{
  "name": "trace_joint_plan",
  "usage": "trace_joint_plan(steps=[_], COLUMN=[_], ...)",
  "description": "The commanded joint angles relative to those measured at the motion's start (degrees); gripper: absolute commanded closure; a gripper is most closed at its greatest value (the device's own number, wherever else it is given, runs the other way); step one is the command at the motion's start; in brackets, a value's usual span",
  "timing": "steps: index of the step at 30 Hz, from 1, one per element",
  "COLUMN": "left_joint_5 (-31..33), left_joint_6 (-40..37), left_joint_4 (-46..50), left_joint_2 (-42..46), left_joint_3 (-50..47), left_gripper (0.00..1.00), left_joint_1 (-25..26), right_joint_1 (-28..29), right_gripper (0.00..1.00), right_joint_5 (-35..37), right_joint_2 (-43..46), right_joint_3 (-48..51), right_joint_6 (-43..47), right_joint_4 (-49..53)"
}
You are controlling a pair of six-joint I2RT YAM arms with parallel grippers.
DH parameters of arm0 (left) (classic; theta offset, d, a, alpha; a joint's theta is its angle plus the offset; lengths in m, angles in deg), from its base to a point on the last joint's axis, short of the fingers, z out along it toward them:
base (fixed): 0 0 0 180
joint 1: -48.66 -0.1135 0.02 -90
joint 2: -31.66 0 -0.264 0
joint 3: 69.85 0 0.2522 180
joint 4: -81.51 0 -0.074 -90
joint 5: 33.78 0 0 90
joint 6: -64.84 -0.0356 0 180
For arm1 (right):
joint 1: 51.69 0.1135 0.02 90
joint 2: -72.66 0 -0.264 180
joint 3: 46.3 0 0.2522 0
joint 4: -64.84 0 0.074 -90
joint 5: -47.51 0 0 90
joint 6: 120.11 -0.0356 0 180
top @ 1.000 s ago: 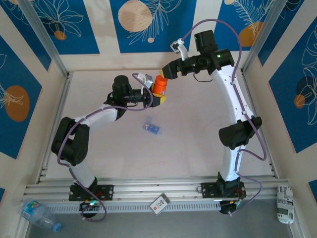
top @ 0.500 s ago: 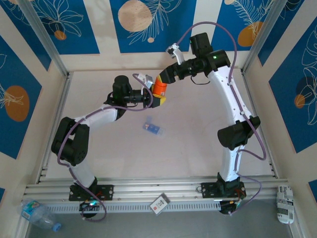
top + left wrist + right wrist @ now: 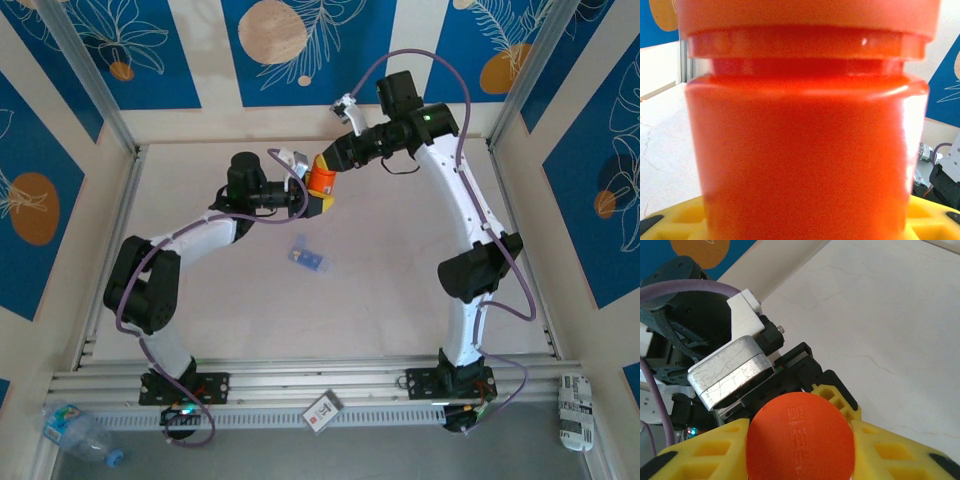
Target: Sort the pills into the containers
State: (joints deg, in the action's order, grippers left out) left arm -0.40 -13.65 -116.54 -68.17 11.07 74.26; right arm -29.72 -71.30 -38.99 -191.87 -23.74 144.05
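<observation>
Left gripper (image 3: 318,200) is clamping the orange bottle (image 3: 322,180) while the right gripper (image 3: 330,162) is gripping its cap (image 3: 800,437). The blue box (image 3: 307,257) is lying well apart on the table (image 3: 200,300), with sorting apparently already begun.

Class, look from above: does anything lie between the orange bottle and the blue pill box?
Nothing visible does. Bare table separates the orange bottle, held by the left gripper and right gripper, from the blue pill box.

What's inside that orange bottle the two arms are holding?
Nothing inside shows. The orange bottle has a wall that lets nothing show through, its cap is on, and the right gripper clamps that cap from above.
</observation>
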Motion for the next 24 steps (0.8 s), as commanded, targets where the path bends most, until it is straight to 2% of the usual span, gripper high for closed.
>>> trace_joint_plan(steps=[1,13,20,24], left_joint_5=[-1.8,-0.2,-0.4,-0.7], left_joint_6=[-0.6,-1.1,-2.0,-3.5], left_joint_4=[-2.2,-1.8,-0.8,1.1], left_joint_2=[0.9,1.1,0.8,0.9], left_joint_3=[2.0,3.1,2.7,2.8], left_gripper=[1.0,1.0,1.0,1.0], left_joint_1=[-0.3,-0.3,-0.3,-0.3], right_joint_1=[0.4,2.4,-1.4,-4.5], right_gripper=[0.62,0.66,0.64,0.54], right_joint_5=[-0.3,4.1,4.9,2.0], right_joint_2=[-0.7,5.7,6.6,7.9], right_joint_3=[1.7,17.3,13.2,10.0], right_joint_6=[0.3,-7.8,-10.8,-11.9], right_joint_4=[1.4,-10.6,-10.7,-10.7])
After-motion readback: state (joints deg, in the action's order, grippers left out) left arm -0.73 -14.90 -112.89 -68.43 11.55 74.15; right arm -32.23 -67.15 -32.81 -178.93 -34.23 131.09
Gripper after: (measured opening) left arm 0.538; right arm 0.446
